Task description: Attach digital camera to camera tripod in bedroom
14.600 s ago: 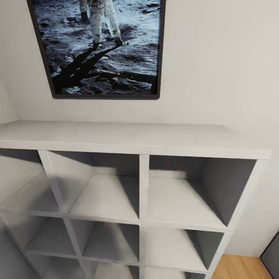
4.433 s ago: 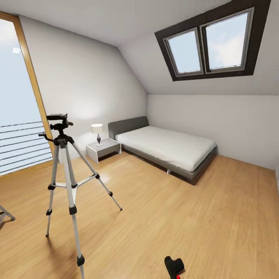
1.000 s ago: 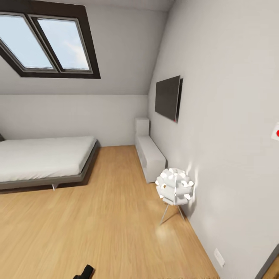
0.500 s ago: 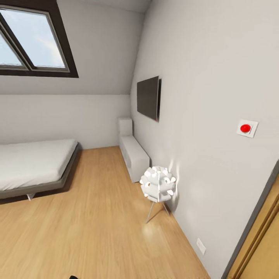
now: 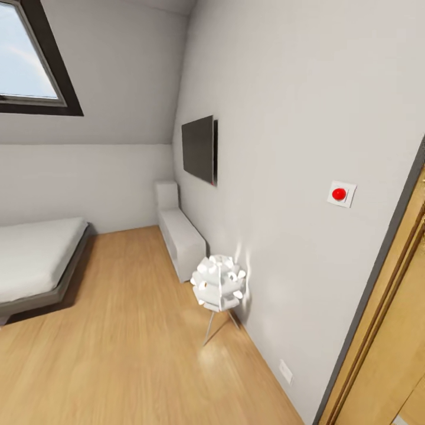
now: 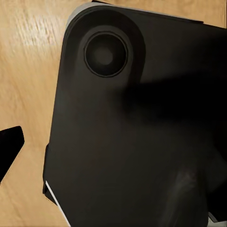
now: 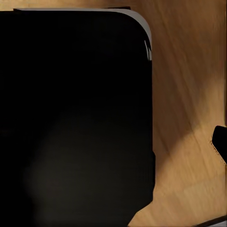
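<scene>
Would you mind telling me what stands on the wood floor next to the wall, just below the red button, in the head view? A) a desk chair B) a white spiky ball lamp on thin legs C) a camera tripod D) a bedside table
B: the white lamp, a spiky ball on thin legs, stands on the wood floor close beside the wall, lower than the red button.

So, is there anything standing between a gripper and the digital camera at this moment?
That cannot be judged. The head view faces a grey wall with a black screen, a white ball-shaped lamp on thin legs, a bed and a wood floor.
</scene>
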Controlling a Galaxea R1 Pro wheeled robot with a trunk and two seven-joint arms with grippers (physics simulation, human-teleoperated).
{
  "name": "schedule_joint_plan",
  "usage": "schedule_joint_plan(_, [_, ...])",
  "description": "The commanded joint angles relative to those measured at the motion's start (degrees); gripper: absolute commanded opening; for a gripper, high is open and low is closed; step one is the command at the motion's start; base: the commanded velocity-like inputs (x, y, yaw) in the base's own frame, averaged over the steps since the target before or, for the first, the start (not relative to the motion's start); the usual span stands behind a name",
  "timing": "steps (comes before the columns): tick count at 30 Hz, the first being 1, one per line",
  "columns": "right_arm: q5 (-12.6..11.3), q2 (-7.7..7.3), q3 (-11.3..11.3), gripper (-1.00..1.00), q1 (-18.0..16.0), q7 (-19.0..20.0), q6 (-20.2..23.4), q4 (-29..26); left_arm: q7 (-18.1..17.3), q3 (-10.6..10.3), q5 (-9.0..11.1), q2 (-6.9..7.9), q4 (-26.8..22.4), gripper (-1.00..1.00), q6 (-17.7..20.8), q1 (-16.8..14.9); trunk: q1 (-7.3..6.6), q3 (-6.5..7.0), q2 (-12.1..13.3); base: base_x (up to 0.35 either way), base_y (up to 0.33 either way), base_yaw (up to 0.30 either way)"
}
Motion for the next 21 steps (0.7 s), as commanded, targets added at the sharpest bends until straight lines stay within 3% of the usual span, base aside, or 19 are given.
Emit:
schedule_joint_plan(1, [-0.34, -0.14, 0.05, 1.00, -0.03, 0.01, -0.18, 0.09, -0.11, 0.20, 0.42, -0.01, -0.06, 1.00, -0.02, 0.04, 0.03, -0.03, -0.02, 0.262, -0.106, -0.056])
schedule_joint_plan(21, [-0.22, -0.40, 0.37, 1.00, -0.03, -0.43, -0.06, 0.09, -0.02, 0.32, 0.59, -0.01, 0.09, 1.00, 0.04, 0.04, 0.03, -0.03, -0.02, 0.304, -0.106, -0.009])
